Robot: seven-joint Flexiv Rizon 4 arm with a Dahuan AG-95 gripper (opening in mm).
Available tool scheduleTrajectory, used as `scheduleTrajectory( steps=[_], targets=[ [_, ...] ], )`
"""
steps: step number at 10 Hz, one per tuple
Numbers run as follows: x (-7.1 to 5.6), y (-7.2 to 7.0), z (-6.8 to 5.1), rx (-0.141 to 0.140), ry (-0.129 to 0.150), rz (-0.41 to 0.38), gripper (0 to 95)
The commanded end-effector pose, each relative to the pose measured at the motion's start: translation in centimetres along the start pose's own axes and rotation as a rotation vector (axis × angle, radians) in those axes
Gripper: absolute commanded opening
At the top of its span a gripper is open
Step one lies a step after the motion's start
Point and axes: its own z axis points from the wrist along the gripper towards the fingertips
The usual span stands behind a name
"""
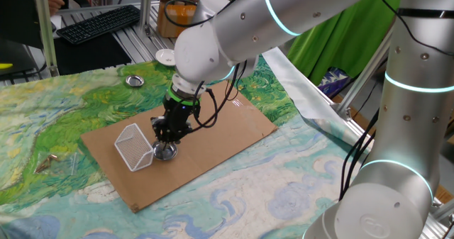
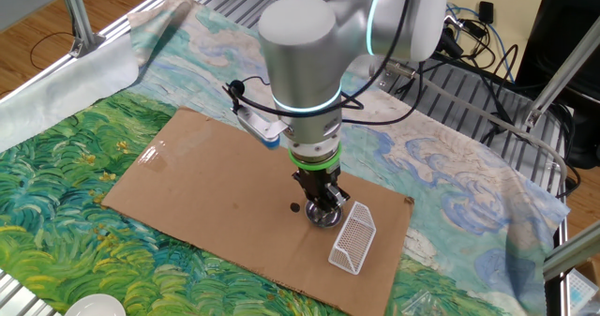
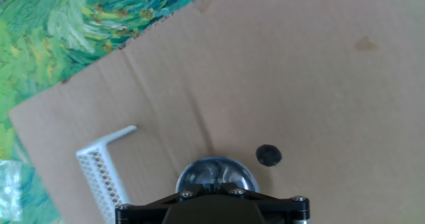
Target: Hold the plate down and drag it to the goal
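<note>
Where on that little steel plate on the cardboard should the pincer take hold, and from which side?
Not by the rim, though it is raised and could be pinched. Better to come from straight above and press the shut pincer into the central hollow, as it appears to be doing now, so the raised rim probably keeps it from slipping while sliding toward the mesh basket.

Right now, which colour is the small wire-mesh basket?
White: the small wire-mesh basket shows best in one fixed view.

Robotics lab, aluminium frame rails [image 1: 135,47], keyboard [image 1: 99,23], green backdrop [image 1: 347,33], loose cables [image 2: 469,35]
</note>
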Motion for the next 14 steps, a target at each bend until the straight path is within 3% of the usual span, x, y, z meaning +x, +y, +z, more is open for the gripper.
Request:
scheduleTrajectory(
  steps=[1,14],
  targets=[
    [-0.1,-0.2,-0.3,0.002,0.002,-0.006,0.0],
    [-0.5,-1.7,-0.4,0.007,-0.008,-0.033,0.0]
  ],
)
